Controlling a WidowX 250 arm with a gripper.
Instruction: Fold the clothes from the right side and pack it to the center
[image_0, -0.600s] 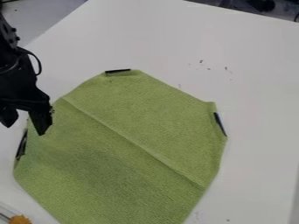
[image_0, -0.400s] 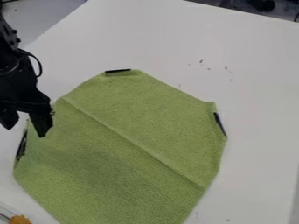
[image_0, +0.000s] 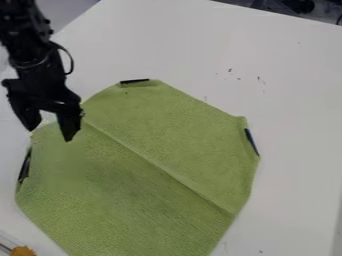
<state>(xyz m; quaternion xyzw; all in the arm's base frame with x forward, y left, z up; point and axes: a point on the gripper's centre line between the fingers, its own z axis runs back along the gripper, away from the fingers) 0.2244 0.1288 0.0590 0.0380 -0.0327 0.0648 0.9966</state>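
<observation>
- The black hand (image_0: 50, 135) was open wide, its two fingers well apart, with nothing held between them.
- It hung fingers down at the cloth's upper-left edge in the view; whether it touched the fabric, I couldn't tell.
- The arm (image_0: 30, 47) rose from the hand toward the view's upper left.
- The green cloth (image_0: 153, 175) lay spread on the white bench (image_0: 294, 90), reaching below and to the right of the hand.
- A long crease (image_0: 160, 168) ran across it, slanting down and away to the hand's right.
- Dark strips marked its edges: one (image_0: 25, 166) just below the hand, one (image_0: 135, 81) up and to its right, one (image_0: 251, 142) well off to its right.
- An orange thing (image_0: 23, 251) sat well below the hand.
</observation>
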